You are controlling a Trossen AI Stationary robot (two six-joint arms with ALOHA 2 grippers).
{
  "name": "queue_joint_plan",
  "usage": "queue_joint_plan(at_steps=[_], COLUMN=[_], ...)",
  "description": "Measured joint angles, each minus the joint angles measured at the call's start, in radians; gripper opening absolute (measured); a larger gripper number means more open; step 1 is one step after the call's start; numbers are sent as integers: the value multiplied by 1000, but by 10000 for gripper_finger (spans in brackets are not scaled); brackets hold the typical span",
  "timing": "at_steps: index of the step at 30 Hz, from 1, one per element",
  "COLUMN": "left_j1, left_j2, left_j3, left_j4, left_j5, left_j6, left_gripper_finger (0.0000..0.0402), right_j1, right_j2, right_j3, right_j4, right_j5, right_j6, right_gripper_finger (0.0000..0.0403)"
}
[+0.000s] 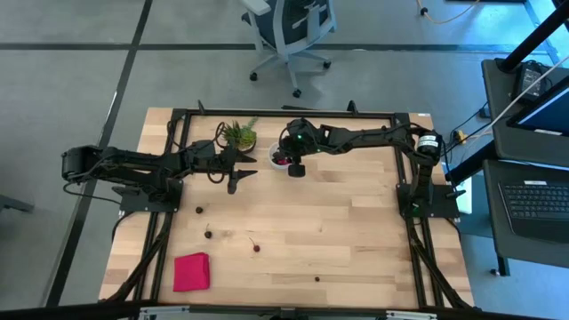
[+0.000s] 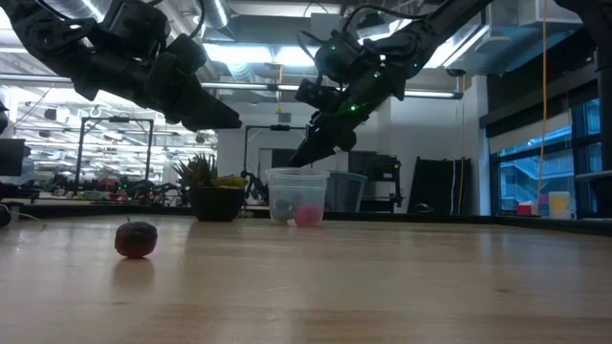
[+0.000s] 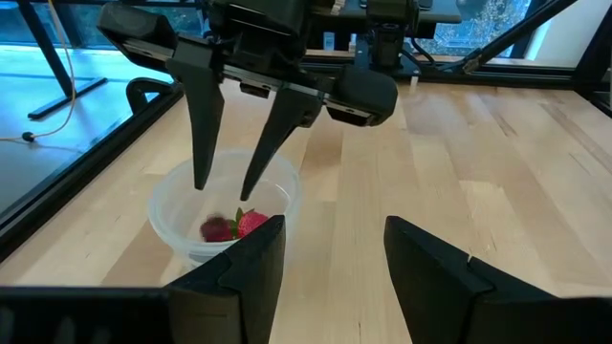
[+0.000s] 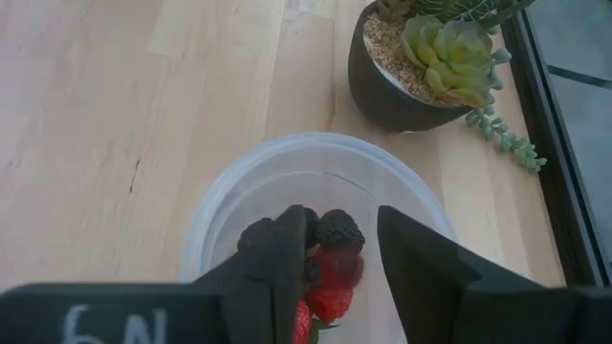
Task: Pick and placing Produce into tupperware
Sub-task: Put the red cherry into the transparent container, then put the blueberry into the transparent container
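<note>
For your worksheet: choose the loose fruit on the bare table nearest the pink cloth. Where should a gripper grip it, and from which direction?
Grip the small dark fruit across its round body, coming straight down from above. It lies alone on the table, clear of the cloth, so open fingers could likely straddle it. Avoid any stem; it looks too thin to hold. The left gripper hovers nearest and is open.

White handwritten marks — seemingly "6A" — on the right tool's point(image 4: 339, 263) dark base, partly cut off

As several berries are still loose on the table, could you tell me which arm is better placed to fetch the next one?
Left. Its gripper is open, empty and nearer the loose produce; the right gripper hangs over the tupperware.
</note>
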Motion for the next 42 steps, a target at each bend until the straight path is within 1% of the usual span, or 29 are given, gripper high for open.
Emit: queue_joint_plan(at_steps=[5, 10, 13, 16, 21, 24, 27, 31, 35, 38, 42], left_j1=[0, 0, 0, 0, 0, 0, 0, 0, 0, 0, 0], left_j2=[0, 0, 0, 0, 0, 0, 0, 0, 0, 0, 0], left_j3=[0, 0, 0, 0, 0, 0, 0, 0, 0, 0, 0], left_j4=[-3, -3, -4, -14, -15, -15, -15, -15, -14, -14, -14], left_j5=[0, 0, 0, 0, 0, 0, 0, 0, 0, 0, 0], left_j6=[0, 0, 0, 0, 0, 0, -1, -1, -1, -3, -4], left_gripper_finger=[173, 173, 173, 173, 173, 173, 173, 173, 173, 173, 173], right_j1=[0, 0, 3, 22, 86, 133, 196, 303, 420, 502, 613], right_j2=[0, 0, -6, -45, -112, -141, -153, -154, -149, -149, -149], right_j3=[0, 0, 0, 0, 1, 2, 2, 2, 1, 1, 1], right_j4=[0, 0, -6, -51, -154, -240, -360, -471, -544, -552, -552], right_j5=[0, 0, -1, -7, -22, -21, -19, -22, -21, -22, -58], right_j6=[0, 2, 50, 55, 76, 114, 130, 234, 364, 481, 493], right_gripper_finger=[149, 151, 151, 151, 151, 152, 152, 152, 152, 152, 152])
